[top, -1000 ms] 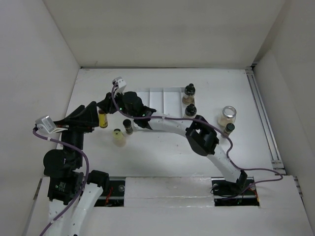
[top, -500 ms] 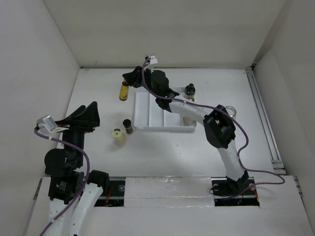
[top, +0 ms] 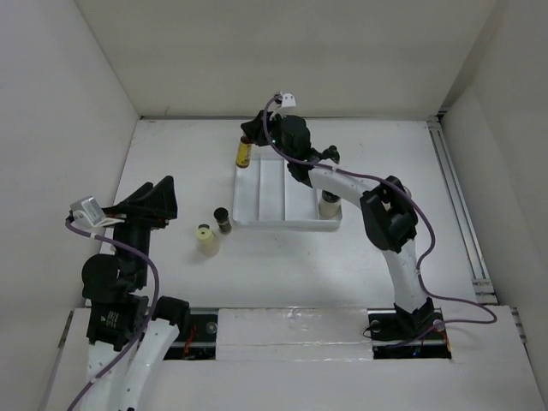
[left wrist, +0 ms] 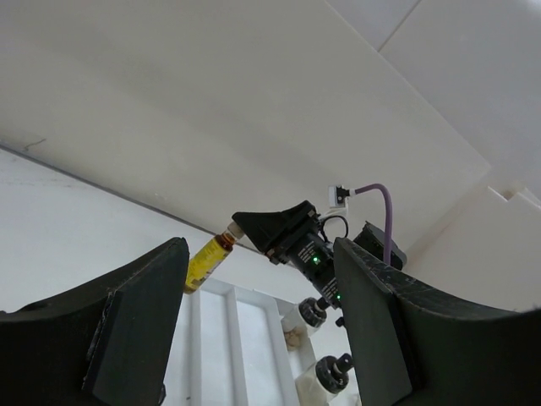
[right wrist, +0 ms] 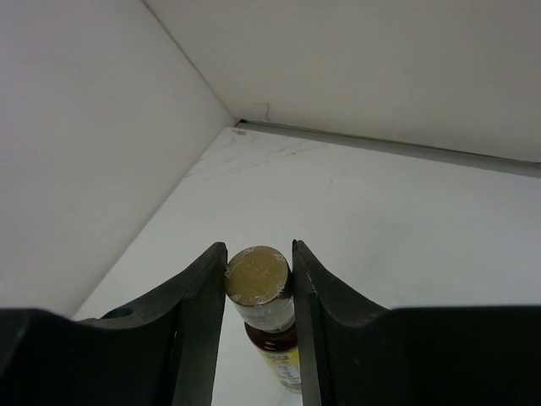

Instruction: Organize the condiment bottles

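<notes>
Right hand (right wrist: 259, 255) pinches a yellow-labelled condiment bottle (right wrist: 283, 359) by its neck at the white tray's (top: 257, 184) far-left corner. Left hand (top: 163, 201), spread, hovers left of the tray.

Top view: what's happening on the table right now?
The right gripper holds a yellow-labelled clear bottle by its cap, tilted, at the far left corner of the white divided tray. The left gripper hovers open and empty at the left. A dark brown bottle and a pale yellow bottle stand on the table outside the tray's near left corner.
</notes>
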{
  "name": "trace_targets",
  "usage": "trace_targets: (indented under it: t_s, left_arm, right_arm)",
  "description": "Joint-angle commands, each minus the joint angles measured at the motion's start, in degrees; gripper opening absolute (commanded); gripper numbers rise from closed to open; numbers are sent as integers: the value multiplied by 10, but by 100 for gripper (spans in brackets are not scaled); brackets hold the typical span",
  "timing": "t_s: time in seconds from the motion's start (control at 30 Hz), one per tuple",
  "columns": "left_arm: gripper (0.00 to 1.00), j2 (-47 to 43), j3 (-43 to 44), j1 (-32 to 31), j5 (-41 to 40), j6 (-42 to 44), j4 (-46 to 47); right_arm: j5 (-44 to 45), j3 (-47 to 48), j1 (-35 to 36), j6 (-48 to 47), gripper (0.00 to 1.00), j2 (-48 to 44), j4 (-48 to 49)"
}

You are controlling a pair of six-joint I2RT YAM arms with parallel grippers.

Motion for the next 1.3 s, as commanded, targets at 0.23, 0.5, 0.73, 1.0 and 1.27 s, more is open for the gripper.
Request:
trace_targets:
  t_s: [0.23,0.5,0.73,1.0,1.27]
  left_arm:
    - [65,20,-2,-3,14,8,34]
    - [65,25,-2,-3,19,8,34]
    - [65,25,-7,-3,19,8,34]
    - [65,25,-7,-3,24,8,34]
    - [65,20,-7,-3,24,8,34]
  right_arm:
    - [14,59,-6,-49,28,38,12]
    - [32,119,-6,-75,29,81,-34]
    - [48,125,-6,-93,30,86,-39]
    - [67,77,12,-127,47,63,-34]
    - [62,52,17,-127,61,32,-34]
